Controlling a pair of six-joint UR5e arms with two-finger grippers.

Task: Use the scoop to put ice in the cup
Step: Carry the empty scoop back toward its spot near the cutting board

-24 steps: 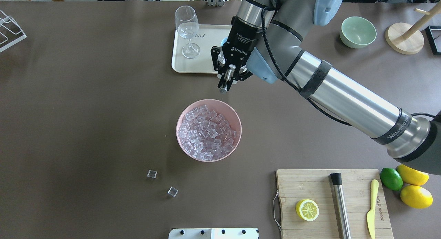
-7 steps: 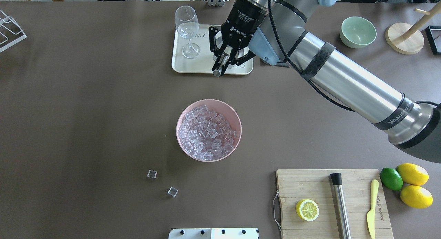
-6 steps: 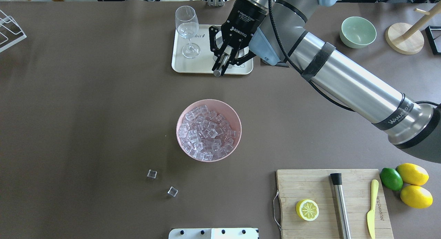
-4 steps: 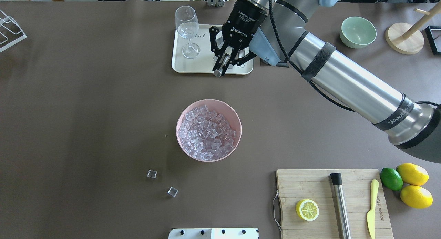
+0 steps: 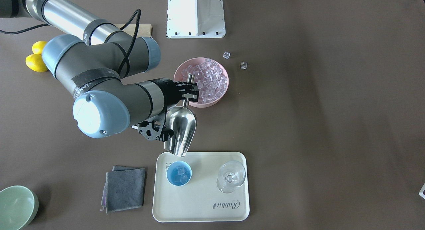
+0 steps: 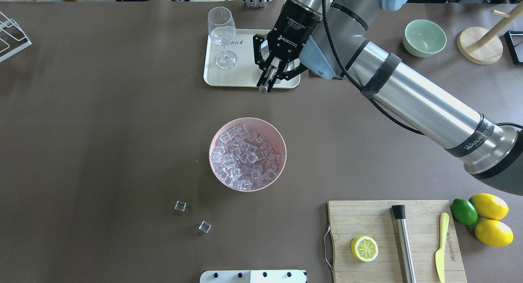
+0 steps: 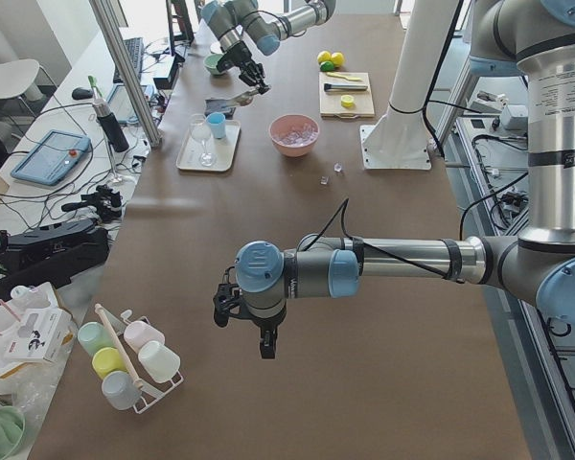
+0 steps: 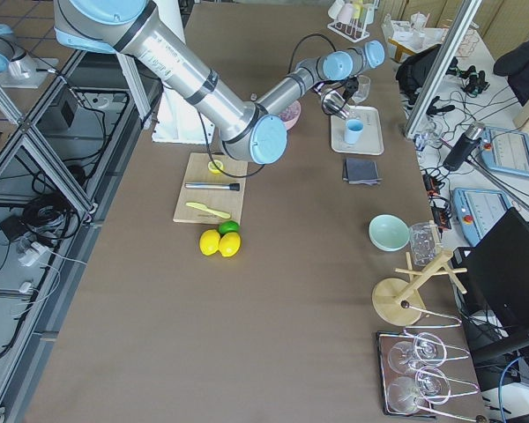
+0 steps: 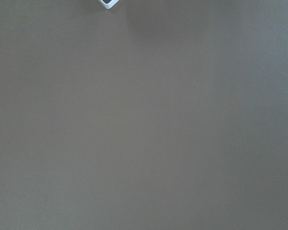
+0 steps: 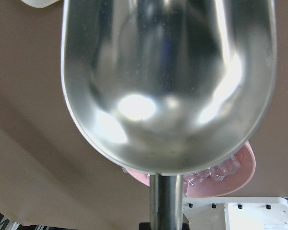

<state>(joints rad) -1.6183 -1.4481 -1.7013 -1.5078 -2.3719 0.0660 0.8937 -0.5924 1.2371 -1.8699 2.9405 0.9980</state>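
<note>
Clamping shiny steel scoop by its rod, right gripper, near round blue cup

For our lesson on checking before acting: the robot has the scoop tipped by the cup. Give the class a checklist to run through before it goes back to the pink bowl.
1. The scoop is emptied: ok, bare inside in the right wrist view.
2. Grip is firm: ok, the right gripper is shut on the scoop's handle.
3. The cup holds ice: ok, cubes show inside.
4. The cup stands upright on the tray, apart from the wine glass: ok.
5. The pink bowl is stocked: ok, full of ice.
6. The table is free of spills: not ok, two loose cubes lie beside the bowl.
</note>
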